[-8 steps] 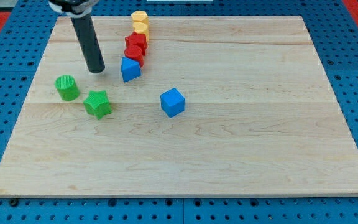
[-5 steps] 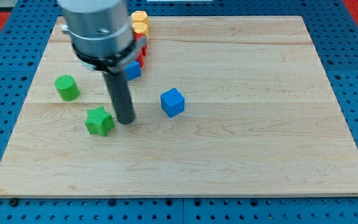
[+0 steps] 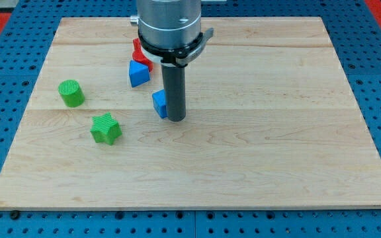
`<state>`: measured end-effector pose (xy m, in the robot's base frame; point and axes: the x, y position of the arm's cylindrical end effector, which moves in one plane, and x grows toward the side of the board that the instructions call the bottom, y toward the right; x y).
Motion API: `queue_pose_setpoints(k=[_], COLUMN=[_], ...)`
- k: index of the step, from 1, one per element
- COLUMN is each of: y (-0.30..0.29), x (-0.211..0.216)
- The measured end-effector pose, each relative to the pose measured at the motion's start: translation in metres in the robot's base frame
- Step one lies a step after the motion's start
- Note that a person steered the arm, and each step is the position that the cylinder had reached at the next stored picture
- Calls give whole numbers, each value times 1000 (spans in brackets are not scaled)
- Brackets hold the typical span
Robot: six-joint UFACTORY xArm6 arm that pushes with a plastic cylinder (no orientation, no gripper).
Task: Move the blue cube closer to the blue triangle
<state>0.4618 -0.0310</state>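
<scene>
Bright, even light from overhead leaves only faint shadows on my worktop, sharp throughout, without glare.

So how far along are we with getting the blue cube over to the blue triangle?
Partly done. My tip is against the blue cube's right side, and the cube sits just below and right of the blue triangle, closer than it was a moment ago. In hand: the push toward the view's upper left. Left: a visible gap of bare board between the two, so a little more pushing.
</scene>
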Motion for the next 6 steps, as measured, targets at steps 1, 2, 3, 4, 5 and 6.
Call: queue_pose_setpoints(k=[1, 2, 3, 4, 5, 6], y=[6, 29, 22, -3, -14, -18], x=[-3, -14, -15, -15, -15, -15])
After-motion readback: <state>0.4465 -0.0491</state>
